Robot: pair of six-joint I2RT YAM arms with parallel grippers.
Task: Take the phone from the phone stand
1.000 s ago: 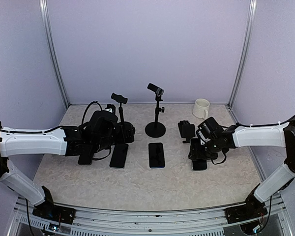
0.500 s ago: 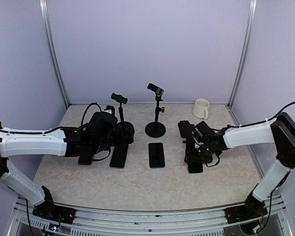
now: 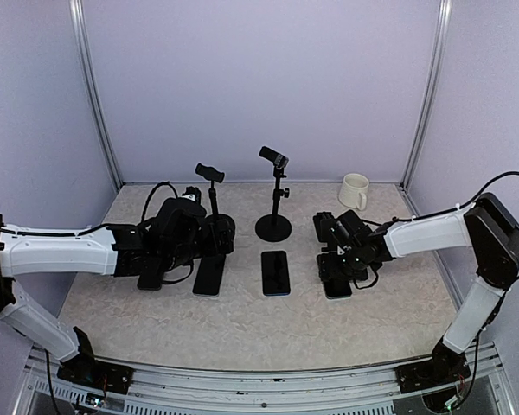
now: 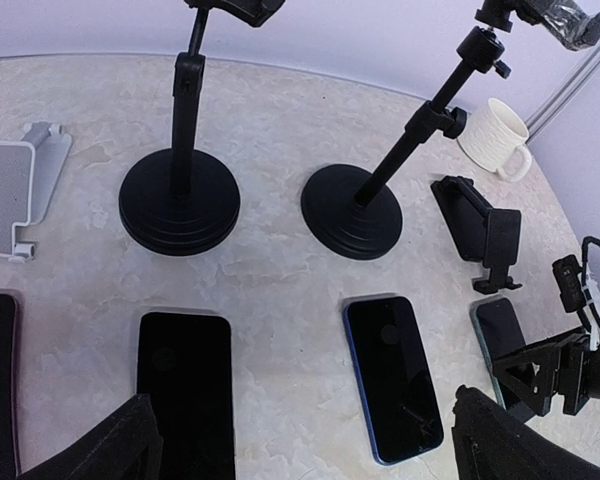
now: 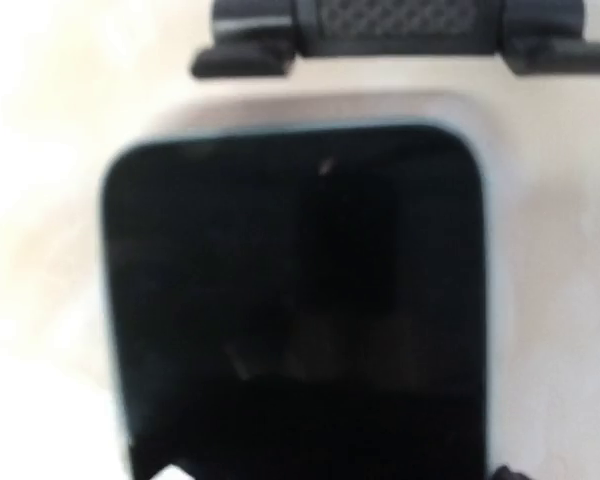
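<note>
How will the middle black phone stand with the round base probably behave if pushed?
The black phone stand looks rigid; pushed low, it probably slides, since its round base is broad and flat. Pushed near the top clamp, it may tip: the pole is tall and thin.

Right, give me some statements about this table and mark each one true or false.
1. The white mug stands near the back right corner. True.
2. A phone sits clamped in the tall middle stand. False: its clamp is empty.
3. The right gripper is over the phone in front of the small black stand. True.
4. The left gripper holds a phone. False: its jaws are open, holding nothing.
</note>
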